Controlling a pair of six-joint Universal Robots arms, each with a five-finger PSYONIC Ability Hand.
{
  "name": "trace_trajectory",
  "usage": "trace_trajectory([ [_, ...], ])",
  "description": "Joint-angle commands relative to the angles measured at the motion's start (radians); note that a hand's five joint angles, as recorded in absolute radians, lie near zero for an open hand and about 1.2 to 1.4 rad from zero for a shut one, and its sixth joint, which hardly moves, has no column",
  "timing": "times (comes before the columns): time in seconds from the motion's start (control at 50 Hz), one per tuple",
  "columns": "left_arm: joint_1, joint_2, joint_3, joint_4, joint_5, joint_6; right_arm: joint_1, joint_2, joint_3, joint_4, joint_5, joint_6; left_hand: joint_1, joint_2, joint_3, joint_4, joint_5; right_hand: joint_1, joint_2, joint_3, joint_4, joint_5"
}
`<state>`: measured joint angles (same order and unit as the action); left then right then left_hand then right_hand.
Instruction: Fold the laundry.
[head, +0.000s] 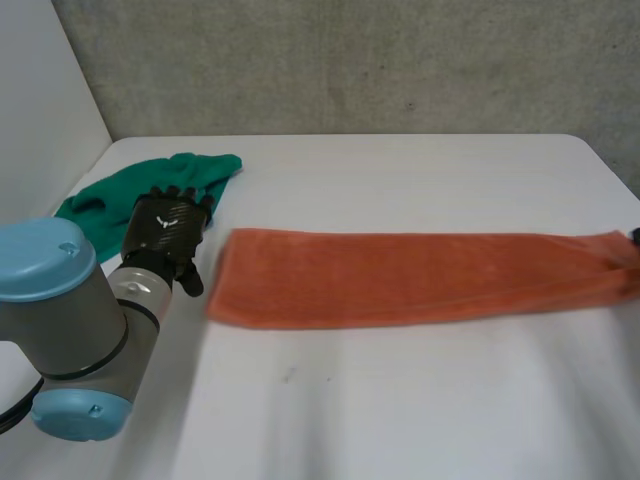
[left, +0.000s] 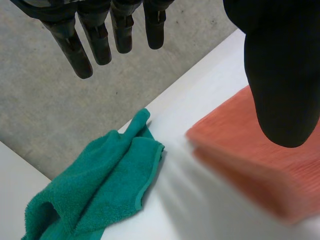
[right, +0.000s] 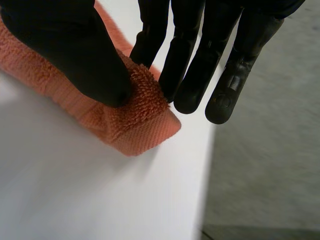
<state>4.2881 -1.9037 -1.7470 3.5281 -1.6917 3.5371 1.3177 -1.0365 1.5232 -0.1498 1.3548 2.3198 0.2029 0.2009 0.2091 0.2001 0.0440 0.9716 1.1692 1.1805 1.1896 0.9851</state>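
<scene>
An orange towel (head: 420, 277) lies folded in a long strip across the white table (head: 400, 400), from the middle left to the right edge. My right hand (right: 90, 60) pinches the towel's right end (right: 142, 117) between thumb and fingers at the table's right edge. My left hand (head: 168, 232) hovers open just left of the towel's left end (left: 260, 170), its fingers (left: 95, 40) straight, touching nothing. A crumpled green towel (head: 150, 190) lies beyond the left hand; it shows below those fingertips as the green towel (left: 100, 190).
The table's right edge (right: 205, 190) runs just past the pinched towel end, with grey floor (right: 270, 175) beyond. Grey floor shows beyond the table. My left arm (head: 70, 330) fills the near left corner.
</scene>
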Motion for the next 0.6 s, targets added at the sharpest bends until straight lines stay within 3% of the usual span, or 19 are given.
trace_trajectory([
  [0.02,-0.001,0.006,0.001,0.000,-0.002,0.000,-0.065,-0.017,-0.058,-0.002,0.009,-0.213,-0.025,-0.023,-0.031,-0.022,-0.040,0.425,0.227,0.216,0.207,0.237],
  [0.08,0.001,0.006,0.001,0.000,-0.003,0.000,0.006,-0.031,-0.067,-0.016,-0.002,-0.223,-0.025,-0.023,-0.031,-0.022,-0.040,0.425,0.227,0.216,0.207,0.237],
  [0.24,-0.001,0.011,0.010,0.000,-0.011,0.000,0.369,-0.126,-0.098,-0.097,-0.085,-0.169,-0.028,-0.026,-0.034,-0.025,-0.043,0.425,0.227,0.216,0.207,0.237],
  [0.26,-0.002,0.015,0.014,0.002,-0.011,-0.001,0.461,-0.128,-0.104,-0.105,-0.114,-0.168,-0.028,-0.026,-0.034,-0.025,-0.043,0.425,0.227,0.216,0.207,0.237],
  [0.4,-0.002,0.031,0.023,0.005,-0.013,-0.004,0.794,-0.025,-0.159,-0.109,-0.253,-0.180,-0.028,-0.026,-0.034,-0.025,-0.043,0.425,0.227,0.216,0.207,0.237],
  [0.48,-0.001,0.031,0.026,0.006,-0.013,-0.004,0.903,0.082,-0.213,-0.108,-0.313,-0.172,-0.028,-0.026,-0.034,-0.025,-0.043,0.425,0.227,0.216,0.207,0.237],
  [0.6,0.002,0.022,0.035,0.006,-0.013,-0.004,0.951,0.205,-0.261,-0.097,-0.332,-0.166,-0.028,-0.026,-0.035,-0.026,-0.044,0.425,0.227,0.216,0.207,0.237],
])
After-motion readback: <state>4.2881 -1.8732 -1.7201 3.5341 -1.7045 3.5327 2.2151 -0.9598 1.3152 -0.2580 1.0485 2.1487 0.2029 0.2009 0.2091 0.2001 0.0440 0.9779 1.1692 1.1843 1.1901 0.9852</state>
